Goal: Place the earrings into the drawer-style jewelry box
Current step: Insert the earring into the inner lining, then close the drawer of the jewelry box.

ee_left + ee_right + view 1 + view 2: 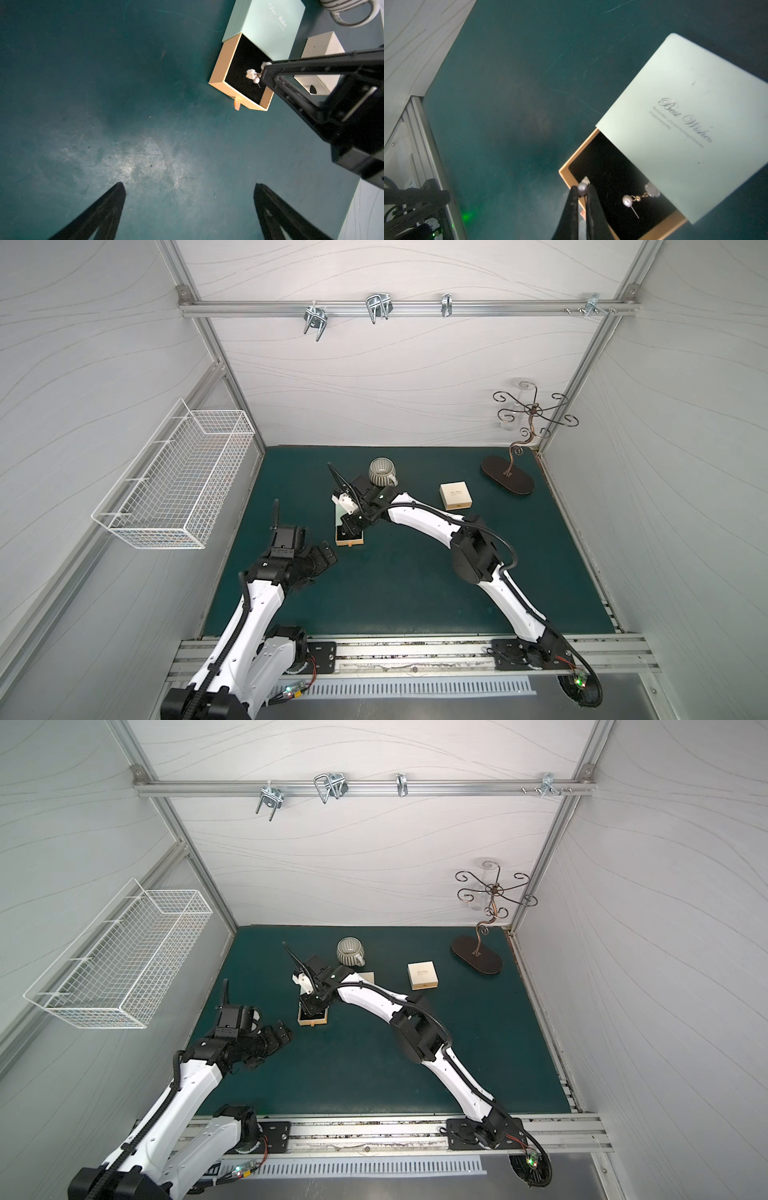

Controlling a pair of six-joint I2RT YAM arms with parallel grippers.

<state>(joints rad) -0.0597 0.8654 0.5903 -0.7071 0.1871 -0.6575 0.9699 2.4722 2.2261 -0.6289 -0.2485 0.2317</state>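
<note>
Your mat [415, 572] is dark teal. The jewelry box [685, 104] has a mint-green sleeve with silver script; its drawer [572, 161] is tan, lined black. The loose earring [627, 201] inside is pearl-white on gold; the pinched earring [581, 190] in your black right gripper [582, 188] looks greyer. From the jewelry box, a grey-striped cup [380, 472] sits at one o'clock and a cream box [455, 494] at three.

2 earrings [627, 201], 3 boxes [456, 496], 1 mug [381, 472], 1 stand [508, 479], 1 basket [174, 489]
</note>
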